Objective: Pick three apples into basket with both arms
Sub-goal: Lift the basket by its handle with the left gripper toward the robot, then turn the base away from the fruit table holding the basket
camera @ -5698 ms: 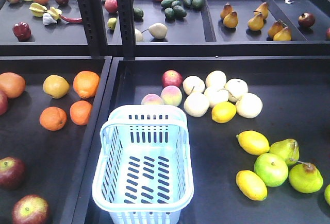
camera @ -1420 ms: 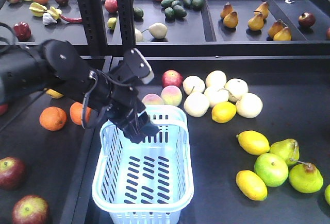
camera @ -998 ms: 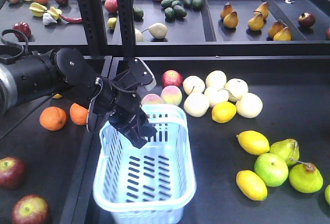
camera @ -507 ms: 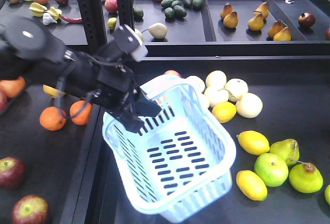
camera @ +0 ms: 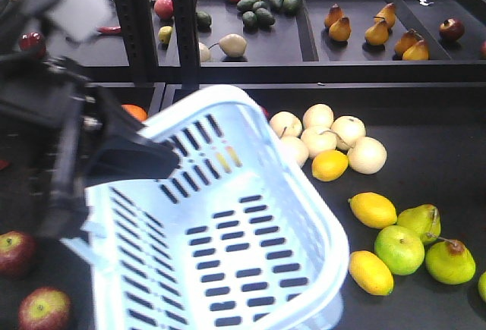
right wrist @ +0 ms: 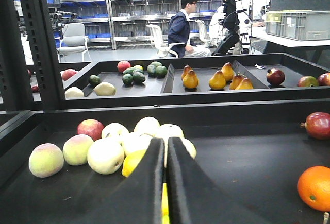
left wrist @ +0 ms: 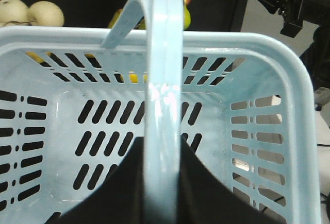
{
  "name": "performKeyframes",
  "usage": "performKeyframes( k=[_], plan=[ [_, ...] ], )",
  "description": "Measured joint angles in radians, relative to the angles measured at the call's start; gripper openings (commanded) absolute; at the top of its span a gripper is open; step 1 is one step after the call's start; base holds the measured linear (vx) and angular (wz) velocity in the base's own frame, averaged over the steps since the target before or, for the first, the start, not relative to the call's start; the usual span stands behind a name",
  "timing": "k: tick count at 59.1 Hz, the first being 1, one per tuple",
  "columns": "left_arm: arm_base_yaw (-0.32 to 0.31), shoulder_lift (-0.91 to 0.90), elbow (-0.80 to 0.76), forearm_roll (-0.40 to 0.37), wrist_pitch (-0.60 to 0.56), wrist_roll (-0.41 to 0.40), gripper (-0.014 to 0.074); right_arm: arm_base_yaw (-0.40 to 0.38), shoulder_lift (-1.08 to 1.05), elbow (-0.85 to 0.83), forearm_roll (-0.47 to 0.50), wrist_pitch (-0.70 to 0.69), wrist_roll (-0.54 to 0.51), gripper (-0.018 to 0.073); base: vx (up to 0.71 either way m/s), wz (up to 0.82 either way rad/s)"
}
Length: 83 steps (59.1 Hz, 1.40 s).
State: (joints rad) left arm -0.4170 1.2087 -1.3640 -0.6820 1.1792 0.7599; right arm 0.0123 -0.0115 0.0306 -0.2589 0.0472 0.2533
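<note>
While clamping left pincer (left wrist: 161, 154) round swing handle (left wrist: 164, 74) of pale blue-white slotted plastic basket (left wrist: 270, 85), holds it tilted; presses right pincer (right wrist: 165, 147) together, pale round fruits (right wrist: 105, 155) just ahead.

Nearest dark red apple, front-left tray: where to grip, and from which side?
Grip the apple across its widest middle, coming straight down from above. It sits stem end up with its top clear, and the lifted basket hangs close on its right.

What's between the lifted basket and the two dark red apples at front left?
Only bare black tray floor, in the front view, between the basket and the upper apple and lower apple; the left hand holding it shows above that gap.
</note>
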Motion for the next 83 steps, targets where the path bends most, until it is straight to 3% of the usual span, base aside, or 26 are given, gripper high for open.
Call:
performKeyframes(
  k=[10, 34, 50, 83],
  plan=[
    [0.000, -0.135, 0.024, 0.071, 0.008, -0.088, -0.0008, 0.000, 0.000, 0.000, 0.000, 0.000, 0.000, -0.0005, 0.00, 0.00],
    [0.000, -0.384, 0.308, 0.073, -0.068, -0.134, -0.0007, 0.000, 0.000, 0.000, 0.000, 0.000, 0.000, -0.0005, 0.00, 0.00],
    [0.000, -0.412, 0.408, 0.076, -0.068, -0.135, -0.0006, 0.000, 0.000, 0.000, 0.000, 0.000, 0.000, -0.0005, 0.00, 0.00],
    [0.000, -0.412, 0.416, 0.081, -0.085, -0.135, -0.0006, 0.000, 0.000, 0.000, 0.000, 0.000, 0.000, -0.0005, 0.00, 0.00]
  ],
)
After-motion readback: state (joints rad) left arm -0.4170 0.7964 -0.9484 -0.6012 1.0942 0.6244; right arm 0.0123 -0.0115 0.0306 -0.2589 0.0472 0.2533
